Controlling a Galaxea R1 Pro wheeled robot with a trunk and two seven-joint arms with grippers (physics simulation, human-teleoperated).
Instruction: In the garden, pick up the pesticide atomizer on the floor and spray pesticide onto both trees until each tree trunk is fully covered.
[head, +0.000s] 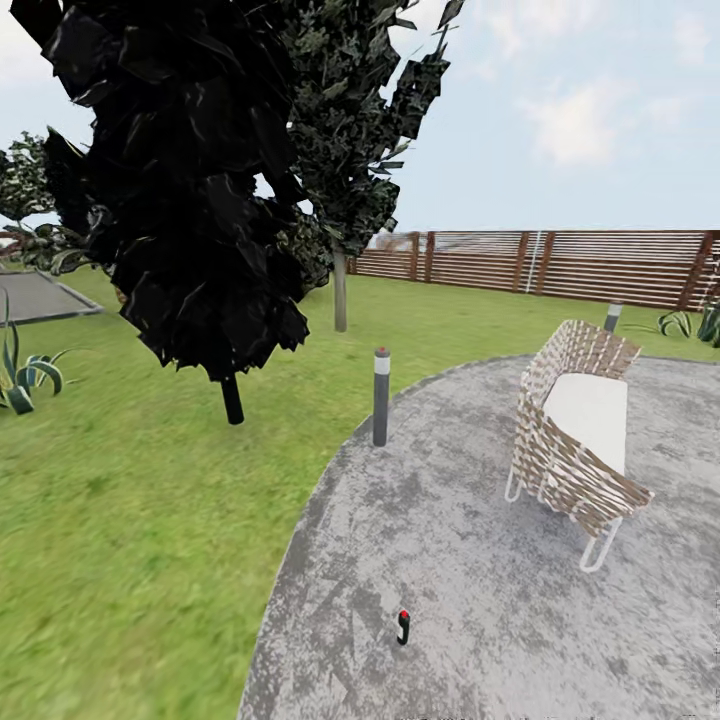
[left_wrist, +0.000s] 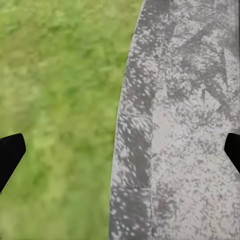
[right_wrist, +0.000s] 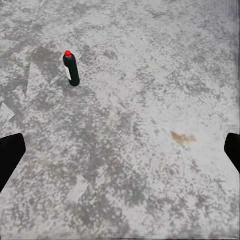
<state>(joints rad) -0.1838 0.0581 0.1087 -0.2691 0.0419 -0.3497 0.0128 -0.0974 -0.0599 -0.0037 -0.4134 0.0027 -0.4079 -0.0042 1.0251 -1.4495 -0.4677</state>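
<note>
black conifer (head: 180, 180) crown cropped at top, lawn (left_wrist: 55, 100) blurred

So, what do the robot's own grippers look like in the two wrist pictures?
Little of them shows. In the left wrist view, the left gripper appears as two plain black fingertips at the picture's edges, with angled, wedge-like ends. The right gripper looks the same: matte black fingertips, with no visible markings or cables. The arms themselves cannot be judged.

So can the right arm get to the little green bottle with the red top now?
Probably yes: the pesticide atomizer stands alone on the floor, nothing around it, ahead of the open right gripper, apart from it.
</note>
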